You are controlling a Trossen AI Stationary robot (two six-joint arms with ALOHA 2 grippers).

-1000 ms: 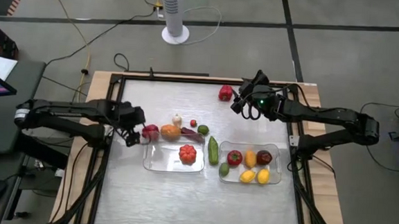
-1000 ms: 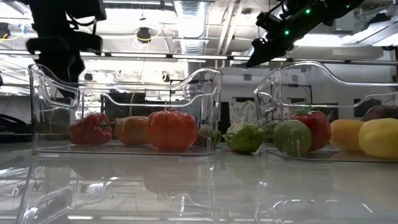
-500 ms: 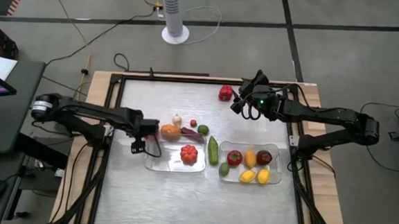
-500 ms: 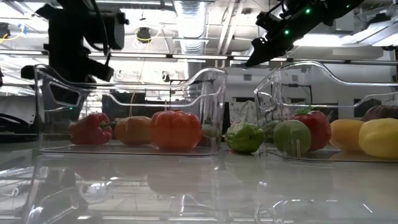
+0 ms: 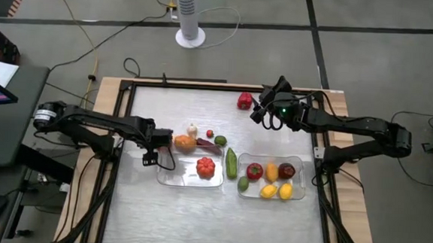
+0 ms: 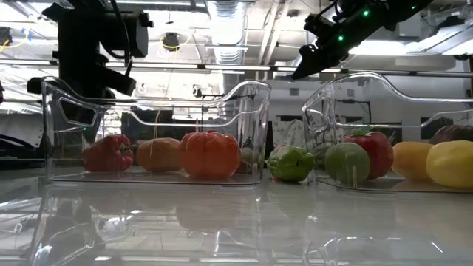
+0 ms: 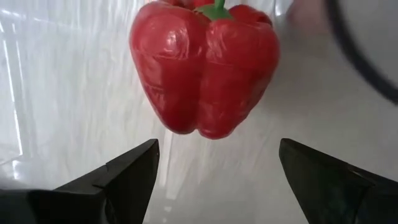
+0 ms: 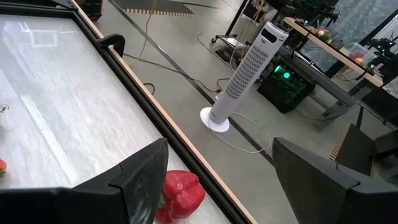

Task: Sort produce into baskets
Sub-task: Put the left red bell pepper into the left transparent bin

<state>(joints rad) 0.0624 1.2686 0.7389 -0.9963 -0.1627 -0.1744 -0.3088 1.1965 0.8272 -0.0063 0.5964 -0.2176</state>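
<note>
Here, the left end effector, fingers spread and descending over the red pepper behind the left basket at frame centre-left, should continue downward to grasp it.

White table; two clear baskets; loose produce between.

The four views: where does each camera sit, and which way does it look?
High: above the table, straight down; both arms show.
Low: at table height, level across the baskets; arms enter from above.
Left wrist: on the left arm, facing a red pepper past the open left gripper.
Right wrist: on the right arm, facing a second pepper and a fan past the open right gripper.
Left wrist and low share the red pepper.
</note>
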